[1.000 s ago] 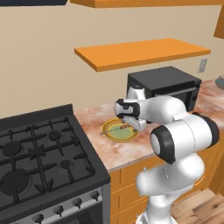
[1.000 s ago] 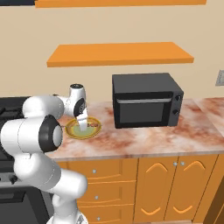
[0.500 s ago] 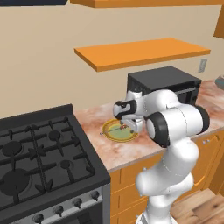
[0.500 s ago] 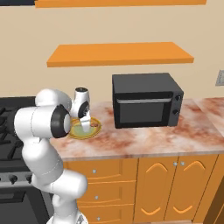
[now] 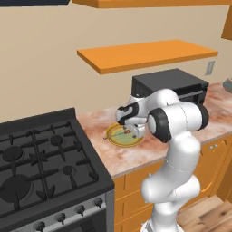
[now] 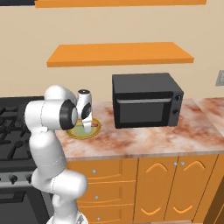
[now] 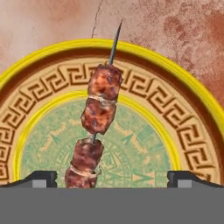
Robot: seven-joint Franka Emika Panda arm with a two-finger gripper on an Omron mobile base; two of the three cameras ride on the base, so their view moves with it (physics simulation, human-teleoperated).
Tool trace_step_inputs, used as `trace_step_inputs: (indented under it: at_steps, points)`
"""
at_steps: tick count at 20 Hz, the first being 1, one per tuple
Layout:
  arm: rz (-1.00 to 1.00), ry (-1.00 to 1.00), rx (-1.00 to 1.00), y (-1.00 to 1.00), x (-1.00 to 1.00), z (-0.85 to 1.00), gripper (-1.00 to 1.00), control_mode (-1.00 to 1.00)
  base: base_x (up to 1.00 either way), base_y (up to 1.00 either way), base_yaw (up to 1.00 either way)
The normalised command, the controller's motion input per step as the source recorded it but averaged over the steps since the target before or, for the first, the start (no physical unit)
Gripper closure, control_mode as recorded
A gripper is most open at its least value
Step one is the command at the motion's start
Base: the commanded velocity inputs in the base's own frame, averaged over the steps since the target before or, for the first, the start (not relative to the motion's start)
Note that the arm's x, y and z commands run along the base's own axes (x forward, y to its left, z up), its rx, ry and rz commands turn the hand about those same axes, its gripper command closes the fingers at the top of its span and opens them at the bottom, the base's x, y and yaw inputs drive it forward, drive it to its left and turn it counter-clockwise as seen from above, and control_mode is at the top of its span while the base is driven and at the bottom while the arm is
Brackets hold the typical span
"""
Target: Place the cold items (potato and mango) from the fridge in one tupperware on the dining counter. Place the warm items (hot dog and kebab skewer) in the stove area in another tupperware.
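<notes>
Change since a second ago: arm has swung its elbow across and brought the gripper (image 5: 132, 131) lower, close over the plate (image 5: 112, 137); base and kitchen unmoved.
Hand state: jaws spread wide, gripping nothing, one fingertip (image 7: 42, 178) on each side of the skewer's near end.
Kebab skewer (image 7: 95, 130): lies on the plate, four meat chunks, pointed tip reaching past the rim toward the counter (image 6: 175, 140).
Plate location: marble counter between stove (image 5: 41, 163) and microwave (image 6: 146, 99).
Containers: no tupperware visible; plate holds the skewer.
Progress: early, judging by the scene; skewer not yet grasped; hot dog, potato and mango unseen.
</notes>
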Motion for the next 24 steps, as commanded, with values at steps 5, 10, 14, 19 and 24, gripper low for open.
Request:
trace_step_inputs:
  at_steps: [5,10,14,19,24]
  points:
    - [-0.04,0.0,0.01,0.0,0.32,-0.19,-1.0,-1.0,0.0,0.0,0.0]
    - [-0.03,0.0,0.0,0.0,0.29,-0.24,-1.0,-1.0,0.0,0.0,0.0]
    - [-0.01,0.0,0.03,0.0,0.15,-0.24,-1.0,-1.0,0.0,0.0,0.0]
    - [-0.02,0.02,0.0,0.0,0.02,-0.25,1.0,-1.0,0.0,0.0,0.0]
    - [-0.02,-0.01,0.0,0.0,-0.13,-0.16,1.0,-1.0,0.0,0.0,0.0]
